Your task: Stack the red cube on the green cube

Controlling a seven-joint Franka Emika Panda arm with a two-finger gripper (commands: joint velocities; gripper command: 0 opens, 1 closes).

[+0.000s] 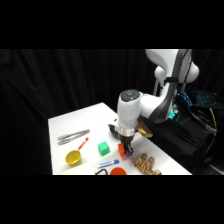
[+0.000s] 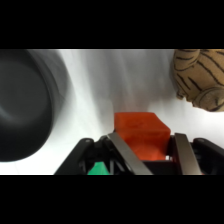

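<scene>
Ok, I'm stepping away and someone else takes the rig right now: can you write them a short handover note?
Claw: just above the table, its fingers on either side of the red cube; whether they already press on it cannot be told.
Red cube: near the table's front right part, under the claw; whether it is off the table yet cannot be told.
Green cube: a little to the left of the red one in the side view, standing free, nothing on top.
Done: the arm has reached the red cube.
Left: make sure of the grip, get it high enough, carry it over the green cube, set it down on top, let go.
</scene>
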